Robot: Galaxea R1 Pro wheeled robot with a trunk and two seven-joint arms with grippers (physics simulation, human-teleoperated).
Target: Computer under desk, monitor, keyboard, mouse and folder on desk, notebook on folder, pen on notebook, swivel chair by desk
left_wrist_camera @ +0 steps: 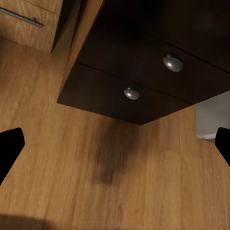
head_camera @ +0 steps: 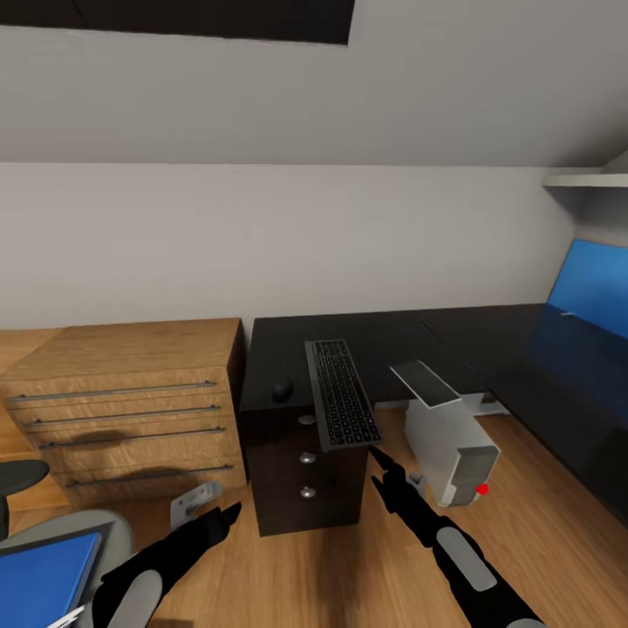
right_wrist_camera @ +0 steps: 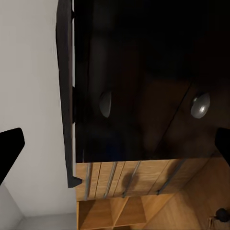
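Sloped grey walls frame the desk, keyboard overhanging its front edge. Right gripper hovers just below that overhang, jaws spread, empty; left gripper likewise released. Next, likely pushing the keyboard back onto the desk.

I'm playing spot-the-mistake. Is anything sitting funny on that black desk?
Yes. The keyboard lies lengthwise, its near end poking out past the desk's front edge above the drawers. The computer stands upright on the floor beside the drawers.

Oak drawer unit left, against wall.
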